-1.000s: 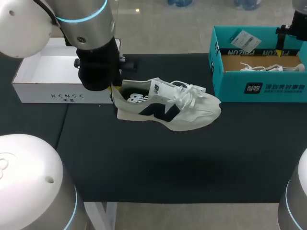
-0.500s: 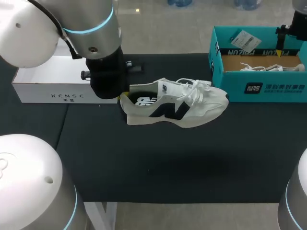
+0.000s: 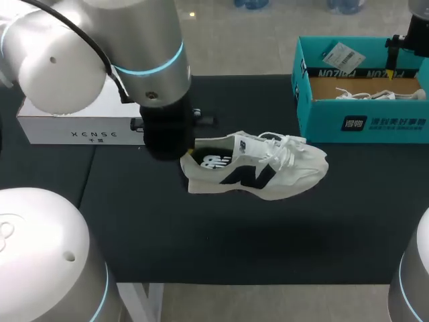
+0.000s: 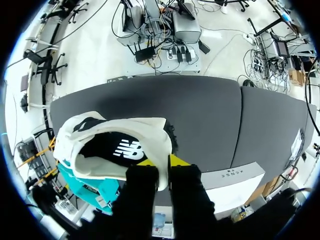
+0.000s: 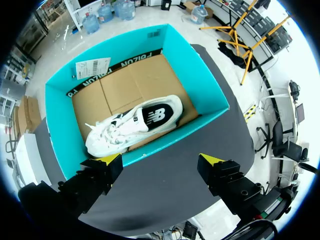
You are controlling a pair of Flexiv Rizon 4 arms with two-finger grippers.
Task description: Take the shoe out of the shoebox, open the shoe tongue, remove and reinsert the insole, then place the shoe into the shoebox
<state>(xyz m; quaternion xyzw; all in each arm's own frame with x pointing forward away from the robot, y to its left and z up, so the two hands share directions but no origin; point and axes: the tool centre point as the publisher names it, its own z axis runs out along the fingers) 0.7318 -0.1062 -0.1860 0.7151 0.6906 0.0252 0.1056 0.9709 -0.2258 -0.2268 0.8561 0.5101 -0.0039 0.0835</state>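
Held shoe: cream-white fabric sneaker [image 3: 258,173] — navy side mark, black insole, white logo.
Shoebox: teal cardboard shoebox [image 3: 362,124], brown floor, black band.
Boxed shoe: white lace-up sneaker [image 5: 132,122].
Side box: white cardboard box [image 3: 74,131].
Table: black tabletop [image 3: 221,235].
Tips: yellow on left gripper [image 4: 162,161] and right gripper [image 5: 159,161].

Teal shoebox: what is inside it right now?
A second white shoe lies on its brown cardboard floor. In the head view the near wall of the teal shoebox hides all but the laces, tongue and heel rim.
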